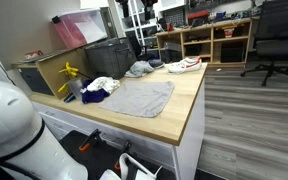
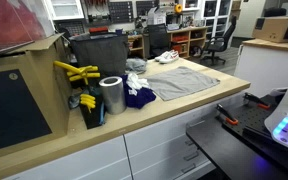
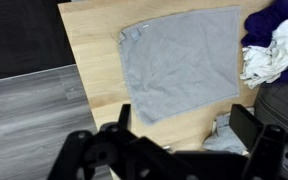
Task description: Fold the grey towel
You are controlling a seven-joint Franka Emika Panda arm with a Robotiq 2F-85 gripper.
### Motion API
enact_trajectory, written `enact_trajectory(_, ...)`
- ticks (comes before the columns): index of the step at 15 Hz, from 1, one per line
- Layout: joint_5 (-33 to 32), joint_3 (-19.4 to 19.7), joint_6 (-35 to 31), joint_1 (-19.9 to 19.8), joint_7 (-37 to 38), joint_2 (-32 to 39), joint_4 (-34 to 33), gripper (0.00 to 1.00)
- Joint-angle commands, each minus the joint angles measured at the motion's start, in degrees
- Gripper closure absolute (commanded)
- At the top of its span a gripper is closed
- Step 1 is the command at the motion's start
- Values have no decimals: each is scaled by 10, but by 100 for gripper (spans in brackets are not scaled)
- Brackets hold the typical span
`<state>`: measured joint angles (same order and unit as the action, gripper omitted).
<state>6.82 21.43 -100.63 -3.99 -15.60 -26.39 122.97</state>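
The grey towel (image 1: 142, 98) (image 2: 184, 80) (image 3: 179, 60) lies spread flat on the wooden counter (image 1: 189, 110), near its front edge. The wrist view and exterior view 1 show my gripper (image 3: 187, 122). It hangs open above the counter, just off one short edge of the towel, and touches nothing. One dark finger (image 3: 124, 115) is over bare wood and the other (image 3: 249, 125) is beside a lumpy grey garment (image 3: 224, 135). Nothing is between the jaws.
A white and blue cloth bundle (image 1: 99, 88) (image 2: 136, 92) (image 3: 274, 45) lies at the towel's left side. A silver can (image 2: 111, 95), yellow tools (image 2: 76, 72), a black bin (image 2: 99, 55), a darker grey garment (image 1: 139, 68) and a pair of white shoes (image 1: 184, 65) crowd the counter's back. The counter edge (image 3: 79, 80) drops to grey floor.
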Motion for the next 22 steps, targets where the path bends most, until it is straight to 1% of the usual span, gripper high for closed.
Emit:
enact_trajectory(1,9,-16,2,-21,-8,5,-2,0)
enact_trajectory(16,9,-16,2,-21,-8,5,-2,0)
enact_trajectory(22,21,-25,-24,-21,0,63,-7,0)
